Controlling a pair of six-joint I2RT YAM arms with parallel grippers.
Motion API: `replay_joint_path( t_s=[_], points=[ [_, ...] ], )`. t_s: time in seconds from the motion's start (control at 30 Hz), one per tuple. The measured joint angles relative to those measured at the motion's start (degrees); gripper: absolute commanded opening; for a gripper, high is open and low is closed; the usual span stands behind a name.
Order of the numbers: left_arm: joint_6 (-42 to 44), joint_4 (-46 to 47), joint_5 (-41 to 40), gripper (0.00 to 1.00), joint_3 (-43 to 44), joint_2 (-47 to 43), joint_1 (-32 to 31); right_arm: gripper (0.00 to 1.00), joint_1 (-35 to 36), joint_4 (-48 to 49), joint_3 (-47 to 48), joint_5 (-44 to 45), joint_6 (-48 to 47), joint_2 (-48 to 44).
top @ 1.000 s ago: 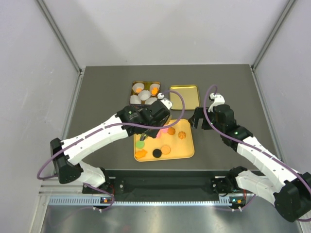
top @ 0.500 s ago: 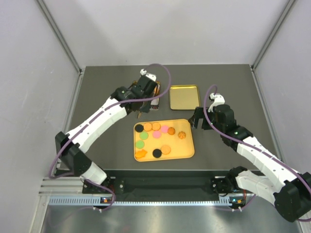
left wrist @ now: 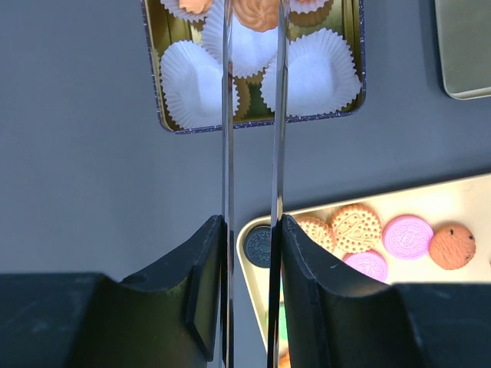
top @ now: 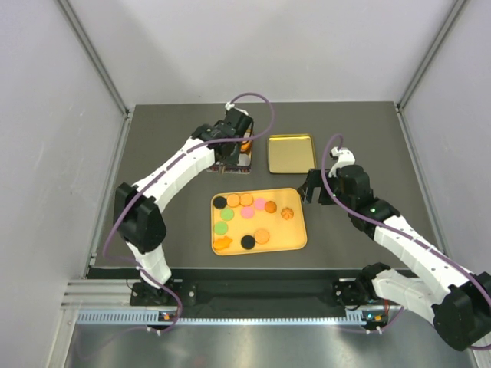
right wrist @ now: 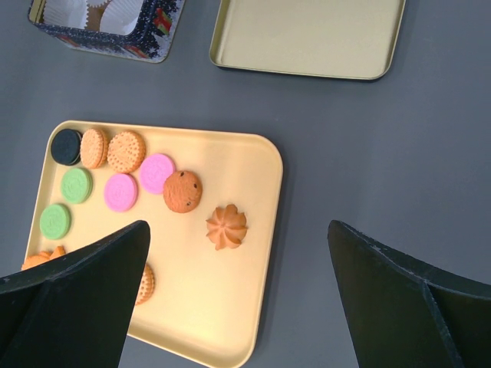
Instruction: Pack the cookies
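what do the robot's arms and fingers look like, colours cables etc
Both the left arm and the right arm have white shells with black joints and black bases. A purple cable runs loosely along each. The left fingers are long, thin, glassy-looking blades on black mounts; the right fingers are broad black wedges.

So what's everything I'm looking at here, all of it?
Table: one, dark grey, under everything.
Tray: one, yellow, middle of the table.
Cookies on the tray: twelve; two black, two green, two pink, the rest tan, brown or orange.
Tin: one, gold inside with dark patterned sides, beyond the tray.
Paper cups: several, white, in the tin; three look empty.
Lid: one, gold, right of the tin.
Held cookie: one, orange-brown, above the tin.
Left hand: thin fingers shut on that cookie.
Right hand: open, by the tray's right edge.
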Motion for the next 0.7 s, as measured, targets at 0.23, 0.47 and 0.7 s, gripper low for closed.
replay_joint_path(
  t_s=[0.23,0.47,0.7],
  points=[
    [0.1,0.0,-0.3,0.35,0.0,0.9,0.6,1.0,0.0,0.0,0.0,0.0,0.0,0.0],
    [0.3,0.2,-0.5,0.35,-0.2,0.9,1.3,1.0,0.0,0.0,0.0,0.0,0.0,0.0],
    [0.5,0.3,-0.4,0.36,-1.2,0.9,1.6,1.0,0.0,0.0,0.0,0.0,0.0,0.0]
  ],
)
